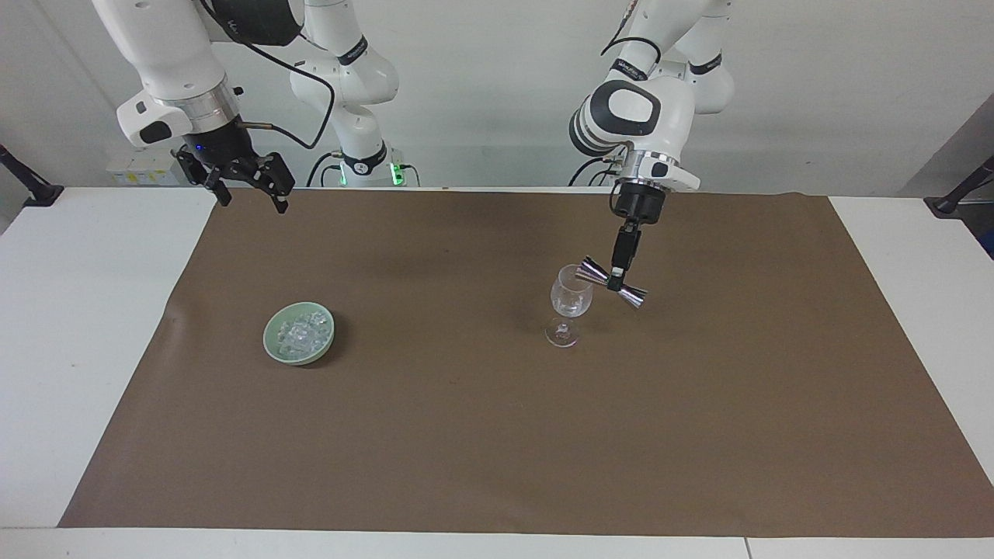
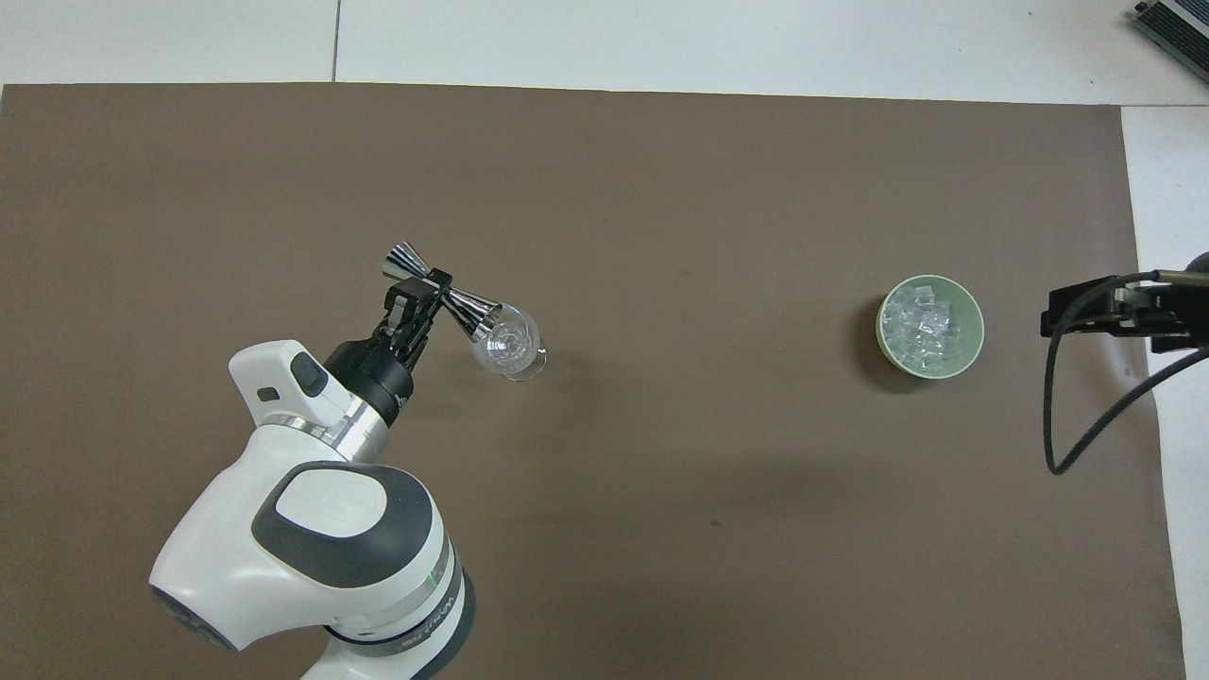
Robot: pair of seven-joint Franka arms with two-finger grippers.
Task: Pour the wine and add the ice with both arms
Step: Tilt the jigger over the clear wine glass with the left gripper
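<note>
— So, what is the left gripper (image 1: 619,277) doing at this moment?

— It is hanging over the brown paper mat (image 1: 497,435), its black fingers pinching the narrow waist of a shiny steel double-cone jigger (image 1: 614,283). The jigger is lying tilted, with one cone resting at the rim of the clear stemmed wine glass (image 1: 568,304) and the other cone sticking out toward the left arm's end of the table.

— And from overhead?

— The left gripper (image 2: 421,295) is showing the same grip: the jigger (image 2: 440,294) is crossing between the fingers, and its mouth is sitting at the edge of the wine glass (image 2: 510,344). The glass is standing upright on the mat (image 2: 661,529). Whether any liquid is running, I cannot tell.

— Where is the ice?

— The heap of small clear ice cubes (image 1: 301,332) is lying in a pale green round bowl (image 1: 273,343), which is sitting on the mat toward the right arm's end of the table, well apart from the glass. Overhead, the ice (image 2: 928,323) is filling the middle of the bowl (image 2: 973,351).

— What about the other arm?

— The right gripper (image 1: 247,189) is waiting up in the air over the mat's side edge at the right arm's end, its two black fingers spread wide and holding nothing. Overhead, the right gripper (image 2: 1115,312) is peeking in at the frame's side, with a black cable (image 2: 1058,416) looping below it.

— And under it all?

— A white table (image 1: 85,326) is carrying the mat.
</note>
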